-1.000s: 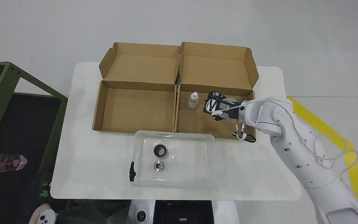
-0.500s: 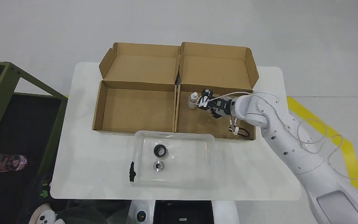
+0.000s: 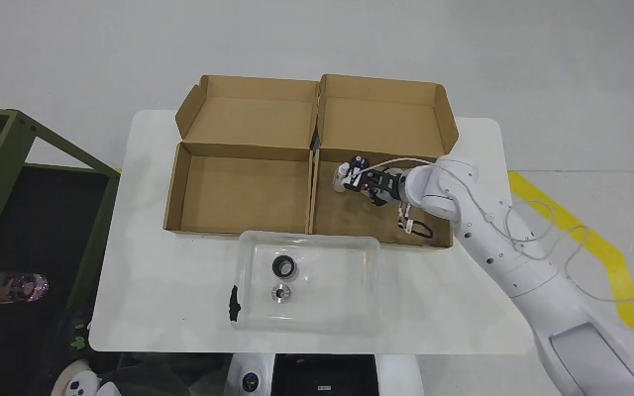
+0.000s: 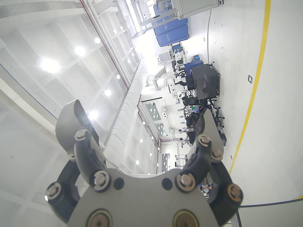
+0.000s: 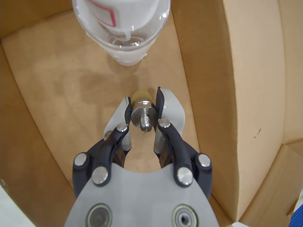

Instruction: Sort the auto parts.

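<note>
Your right end effector grips the small threaded metal fitting by its hex flats, well above the cardboard box's floor near the white bottle; it likely handles rigid, dense and slick, so flats beat threads.

White bottle just before hand

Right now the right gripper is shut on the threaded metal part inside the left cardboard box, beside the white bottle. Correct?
No, wrong box. The right gripper is shut on the threaded metal part inside the right cardboard box, beside the white bottle; the top view shows it.
</note>
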